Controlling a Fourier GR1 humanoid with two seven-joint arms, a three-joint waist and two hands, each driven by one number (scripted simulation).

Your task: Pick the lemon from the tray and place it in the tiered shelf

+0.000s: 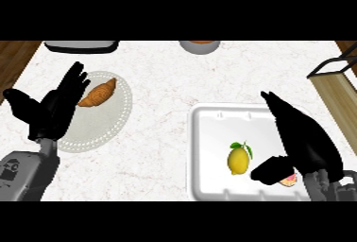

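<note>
A yellow lemon with a green leaf lies in the white tray at the lower right of the counter. My right hand hangs over the tray's right half with its fingers straight and pointing away; its thumb reaches toward the lemon without touching it. My left hand rests open at the left, fingers up, over the edge of a white plate. The tiered shelf, wooden with a black frame, shows at the right edge, partly cut off.
A croissant lies on the round white plate at the left. A pink item peeks from under my right hand in the tray. A dark-rimmed light grey tray and a grey bowl stand at the far edge.
</note>
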